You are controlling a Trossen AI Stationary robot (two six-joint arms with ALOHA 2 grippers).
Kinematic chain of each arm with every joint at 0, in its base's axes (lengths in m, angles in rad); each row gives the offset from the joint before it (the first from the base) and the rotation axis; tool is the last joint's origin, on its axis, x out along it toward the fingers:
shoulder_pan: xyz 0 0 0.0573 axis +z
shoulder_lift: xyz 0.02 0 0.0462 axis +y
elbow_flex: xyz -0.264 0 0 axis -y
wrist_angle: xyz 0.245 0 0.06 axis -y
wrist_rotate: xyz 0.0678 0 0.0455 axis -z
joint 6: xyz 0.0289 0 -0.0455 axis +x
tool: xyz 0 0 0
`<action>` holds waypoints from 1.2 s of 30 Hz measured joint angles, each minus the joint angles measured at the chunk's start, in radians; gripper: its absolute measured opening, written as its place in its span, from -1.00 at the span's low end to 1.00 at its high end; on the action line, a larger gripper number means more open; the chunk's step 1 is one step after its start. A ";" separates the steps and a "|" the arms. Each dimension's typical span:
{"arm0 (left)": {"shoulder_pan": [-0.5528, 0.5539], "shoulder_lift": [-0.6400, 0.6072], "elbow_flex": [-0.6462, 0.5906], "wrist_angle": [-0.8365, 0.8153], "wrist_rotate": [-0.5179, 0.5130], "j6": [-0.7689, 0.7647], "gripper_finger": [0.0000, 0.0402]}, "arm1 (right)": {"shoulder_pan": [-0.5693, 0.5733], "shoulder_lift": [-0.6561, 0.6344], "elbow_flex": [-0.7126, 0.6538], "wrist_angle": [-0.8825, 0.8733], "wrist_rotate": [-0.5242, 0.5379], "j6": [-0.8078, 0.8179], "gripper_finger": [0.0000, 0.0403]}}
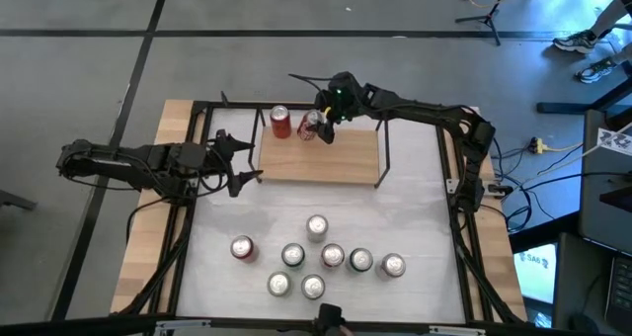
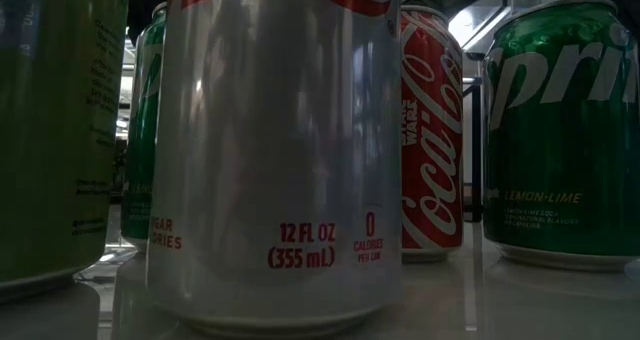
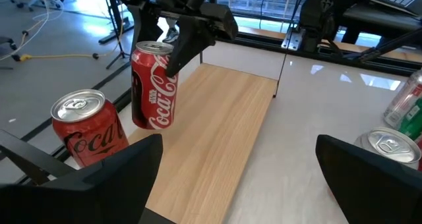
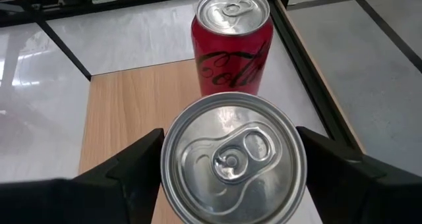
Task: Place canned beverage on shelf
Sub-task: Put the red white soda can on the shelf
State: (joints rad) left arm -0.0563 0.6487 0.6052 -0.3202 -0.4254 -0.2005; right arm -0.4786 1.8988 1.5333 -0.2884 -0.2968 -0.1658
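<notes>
Now we see the right gripper (image 1: pixel 321 126) clamped on an upright red can (image 3: pixel 153 85), just above the shelf (image 1: pixel 336 163) at upper centre, beside another can (image 1: pixel 280 122); the left gripper (image 1: pixel 242 161) waits open.

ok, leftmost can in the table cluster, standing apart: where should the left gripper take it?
Side wall, about mid-height, approaching from its left with the left gripper. The leftmost can stands upright, with bare table on that side; the next can sits to its right.
</notes>
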 joint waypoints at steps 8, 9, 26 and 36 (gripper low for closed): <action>0.000 0.000 0.000 0.000 0.000 0.000 0.94 | -0.011 0.004 0.000 0.007 0.043 0.000 0.47; 0.000 0.000 0.000 0.000 0.000 0.000 0.94 | -0.015 0.009 0.000 0.007 0.041 0.000 0.47; 0.000 0.000 0.000 0.000 0.001 -0.006 0.94 | -0.019 0.043 0.000 -0.003 0.016 0.010 0.50; -0.001 0.000 0.000 0.000 0.001 -0.007 0.94 | -0.019 0.050 0.002 0.003 0.019 0.011 0.50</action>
State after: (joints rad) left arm -0.0570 0.6491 0.6052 -0.3201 -0.4244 -0.2073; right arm -0.4976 1.9491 1.5352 -0.2858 -0.2775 -0.1543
